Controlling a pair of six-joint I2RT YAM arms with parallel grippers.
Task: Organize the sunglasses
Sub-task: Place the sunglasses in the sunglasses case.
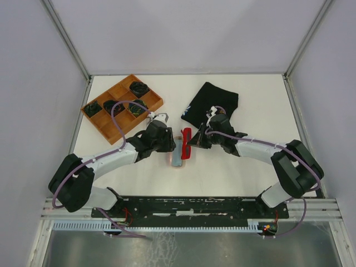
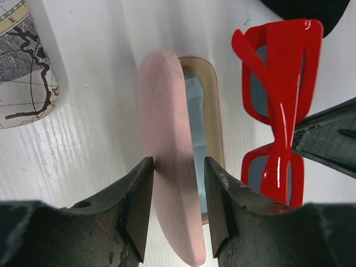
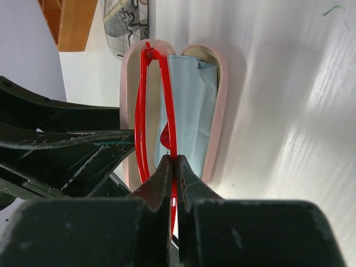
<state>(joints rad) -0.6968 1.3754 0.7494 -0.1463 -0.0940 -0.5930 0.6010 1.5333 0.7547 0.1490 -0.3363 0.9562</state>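
The red sunglasses are folded and held in the air at the open pink case. My right gripper is shut on their thin red frame, right at the case's mouth; in the right wrist view my right gripper pinches it over the blue cloth lining the case. In the left wrist view my left gripper is open, its jaws either side of the raised pink lid, the left finger touching it. The red sunglasses are to its right. The brown-tinted pair is out of view.
A wooden tray with dark items in its compartments sits at the back left. A black cloth lies behind my right arm. A grey patterned case lies just left of the pink case.
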